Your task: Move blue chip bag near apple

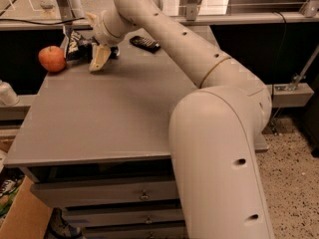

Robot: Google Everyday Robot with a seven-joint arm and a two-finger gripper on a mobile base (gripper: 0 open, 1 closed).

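Camera view looks down over the robot's bulky cream arm (199,68), which stretches from the lower right across a grey table (99,128) to its far left corner. At the end of the arm the gripper (98,59) slants down to the left over the tabletop, its cream tip at or just above the surface. The blue chip bag (75,43) lies directly behind and to the left of the gripper, crumpled, with white lettering showing on the dark foil; part of it is hidden by the wrist. Gripper and bag overlap from this angle, but the gripper is wide open and does not clasp the bag. The apple (52,59) sits near the table's left edge, just beside the bag on its left, with no table visible between them. A small flat black device (145,44) lies further right along the back of the table, apart from the bag. Below the tabletop are drawer fronts (144,195), and a cardboard box (20,218) stands at the lower left.
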